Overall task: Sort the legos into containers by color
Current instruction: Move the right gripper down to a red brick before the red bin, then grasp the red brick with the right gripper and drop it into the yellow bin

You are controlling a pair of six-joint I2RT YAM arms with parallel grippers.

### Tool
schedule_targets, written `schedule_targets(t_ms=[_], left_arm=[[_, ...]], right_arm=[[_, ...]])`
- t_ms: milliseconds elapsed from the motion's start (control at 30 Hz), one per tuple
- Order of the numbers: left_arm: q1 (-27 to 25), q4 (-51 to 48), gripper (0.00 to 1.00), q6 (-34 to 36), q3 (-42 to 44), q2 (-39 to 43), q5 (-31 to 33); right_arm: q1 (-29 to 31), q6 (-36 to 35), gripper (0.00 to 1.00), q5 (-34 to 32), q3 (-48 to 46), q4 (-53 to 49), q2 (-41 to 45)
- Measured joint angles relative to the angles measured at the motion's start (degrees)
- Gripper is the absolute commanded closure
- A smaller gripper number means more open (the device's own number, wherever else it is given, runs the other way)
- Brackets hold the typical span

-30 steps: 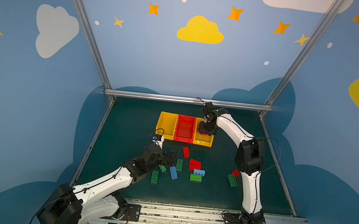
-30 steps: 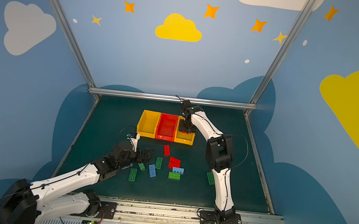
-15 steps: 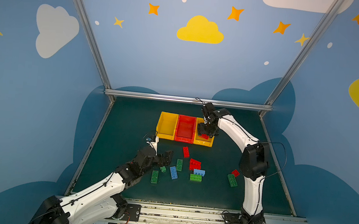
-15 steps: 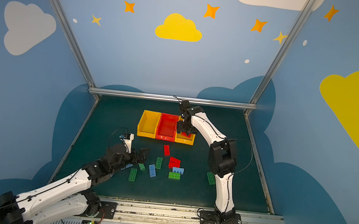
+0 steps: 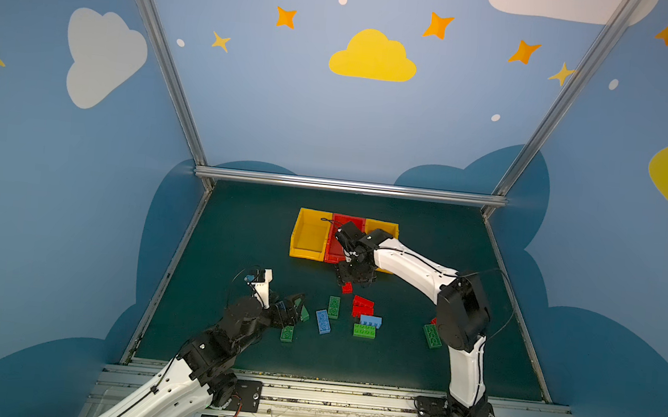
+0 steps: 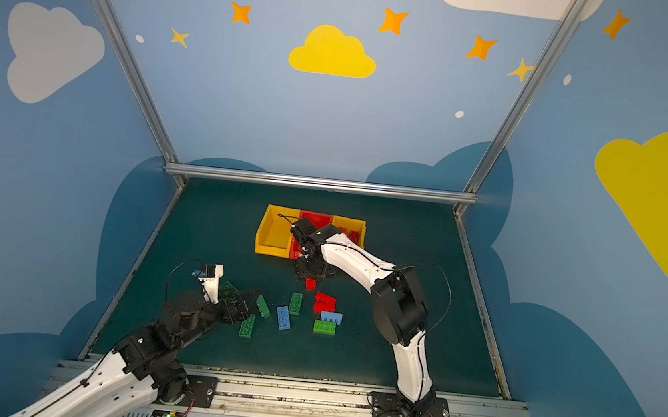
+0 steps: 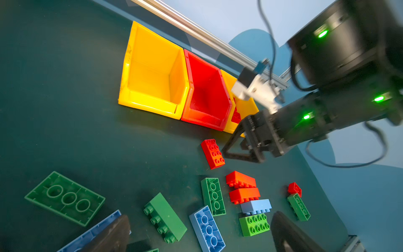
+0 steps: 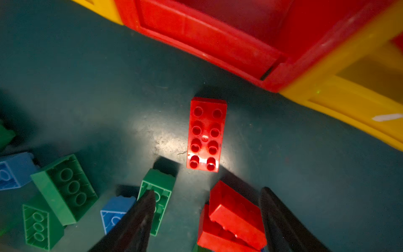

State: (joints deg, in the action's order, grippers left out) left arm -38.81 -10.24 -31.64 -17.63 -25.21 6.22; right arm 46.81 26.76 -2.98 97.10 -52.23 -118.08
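Enclosure walls are matte blue panels [image 5: 291,109], carrying a yellow cloud decal [image 5: 372,56], a white cloud decal [image 5: 100,57] at left, and orange star decals [image 5: 286,17]. A silver aluminium crossbar [image 5: 347,186] bounds the far edge of the dark green floor mat [image 5: 247,226]. Lighting is even.

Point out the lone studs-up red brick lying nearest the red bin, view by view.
In a top view: red brick lies just in front of the red bin.
In a top view: same spot, partly under the arm.
Left wrist: mid-picture, near the bin's front corner.
Right wrist: mid-picture, studs facing the camera.
Shared landmark: the red bin, between two yellow ones.
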Motion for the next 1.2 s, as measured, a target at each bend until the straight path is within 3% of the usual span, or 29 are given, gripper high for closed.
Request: schedule_targets(t_ms=[367, 600, 700, 1033, 1200], left_arm=[[0.0, -1.6, 0.0, -0.7, 2.5, 1.0, 1.1], [0.0, -1.0, 0.0, -0.7, 2.5, -1.4, 1.9], [0.0, -0.5, 0.0, -0.6, 2.5, -2.4, 2.0], [0.0, 3.2, 0.0, 0.4, 2.2, -7.3, 2.1], [0.0, 6.3, 0.0, 1.8, -0.2, -13.4, 2.0]], right_arm=[[-0.1, 0.3, 0.33, 0.5, 3.1, 1.5, -6.6], [-1.0, 0.0, 0.7, 2.0, 4.3, 1.8, -9.8], [-1.3, -0.2, 0.79, 2.8, 4.6, 2.1, -9.8], [-1.5, -3.2, 0.77, 6.0, 5.0, 0.5, -5.3], [-5.3, -5.3, 0.77, 5.6, 9.8, -0.6, -2.6]])
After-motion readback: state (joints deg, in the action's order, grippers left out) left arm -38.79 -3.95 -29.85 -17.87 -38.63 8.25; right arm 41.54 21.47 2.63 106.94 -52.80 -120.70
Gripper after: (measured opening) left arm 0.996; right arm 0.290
